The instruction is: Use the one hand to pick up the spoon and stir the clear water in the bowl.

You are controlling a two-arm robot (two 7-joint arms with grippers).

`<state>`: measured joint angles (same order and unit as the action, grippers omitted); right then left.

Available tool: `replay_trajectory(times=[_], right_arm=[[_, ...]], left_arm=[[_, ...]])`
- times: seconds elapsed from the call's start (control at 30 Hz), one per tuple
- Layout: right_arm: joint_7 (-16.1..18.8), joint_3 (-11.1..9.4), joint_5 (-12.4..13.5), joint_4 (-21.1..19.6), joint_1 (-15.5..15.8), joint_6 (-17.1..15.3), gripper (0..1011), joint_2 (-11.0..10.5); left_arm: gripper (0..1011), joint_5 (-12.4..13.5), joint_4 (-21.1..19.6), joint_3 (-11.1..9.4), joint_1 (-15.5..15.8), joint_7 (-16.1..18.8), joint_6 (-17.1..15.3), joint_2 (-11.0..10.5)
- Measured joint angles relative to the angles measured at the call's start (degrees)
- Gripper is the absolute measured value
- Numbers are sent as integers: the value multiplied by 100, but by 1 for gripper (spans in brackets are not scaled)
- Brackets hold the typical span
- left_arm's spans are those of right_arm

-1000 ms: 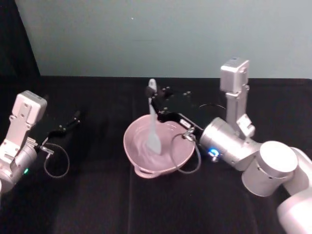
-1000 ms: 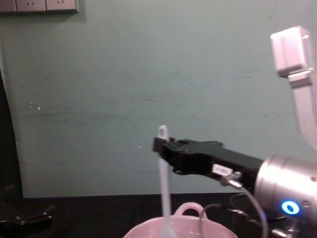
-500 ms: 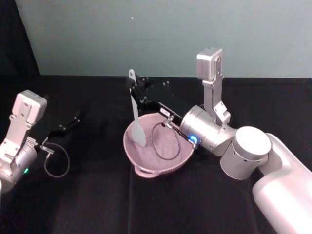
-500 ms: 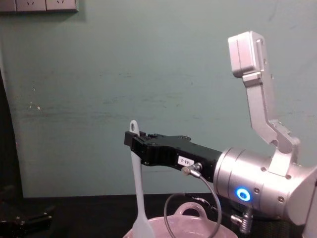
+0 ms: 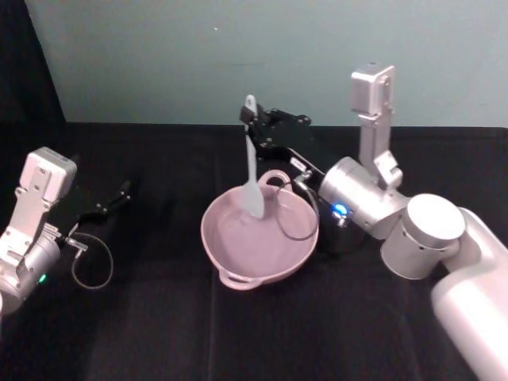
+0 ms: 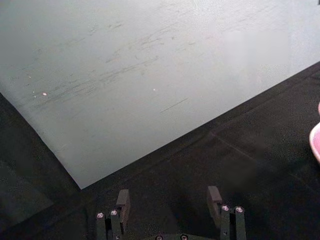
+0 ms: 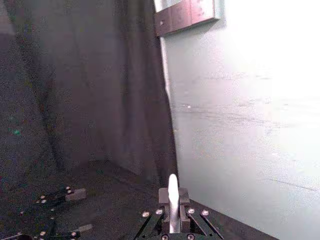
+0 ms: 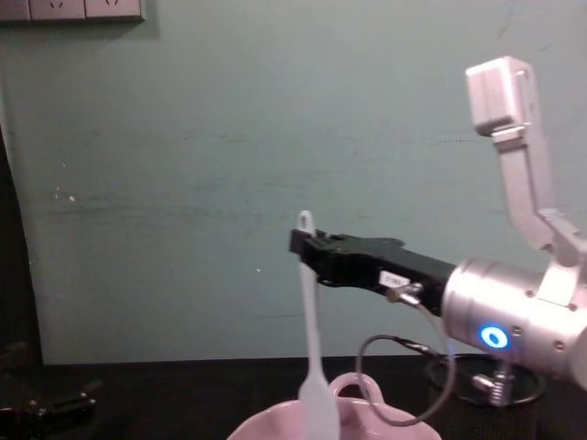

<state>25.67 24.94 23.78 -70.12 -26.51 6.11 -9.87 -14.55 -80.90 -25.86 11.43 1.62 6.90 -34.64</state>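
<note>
Right gripper (image 5: pixel 253 125) pinched the slim white plastic spoon (image 5: pixel 249 163) upright, flat blade inside the glossy round pink bowl (image 5: pixel 252 266); left gripper (image 6: pixel 170 200) sat parked, fingers apart.

Head view: flat, even room light, no hard shadows. Wall (image 5: pixel 159 63) behind the bowl (image 5: pixel 230 238) evenly lit. Black tablecloth (image 5: pixel 159 317) around the bowl soaks up light, detail lost in it. Soft glare on the bowl's glossy rim; spoon (image 5: pixel 253 202) over it bright white. Blue ring (image 5: pixel 340 211) right of the bowl glows. Right wrist view: wall blown out to white, curtain (image 7: pixel 75 100) dim.
</note>
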Motion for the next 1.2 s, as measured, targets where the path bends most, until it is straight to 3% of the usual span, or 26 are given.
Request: replay_trajectory(times=[0.27,0.6,0.9,1.2], right_arm=[[-178,-248,61,-530,449,-102,111,-275],[-280,-320,78,-1124,938,-230,111,-466],[-248,-133,72,-1422,1133,-257,111,-394],[-89,131,69,-1113,888,-226,111,-148]], left_arm=[[1011,0,0,0,0,0,0,0],[1011,0,0,0,0,0,0,0],[1011,1,0,0,0,0,0,0],[1011,0,0,0,0,0,0,0]])
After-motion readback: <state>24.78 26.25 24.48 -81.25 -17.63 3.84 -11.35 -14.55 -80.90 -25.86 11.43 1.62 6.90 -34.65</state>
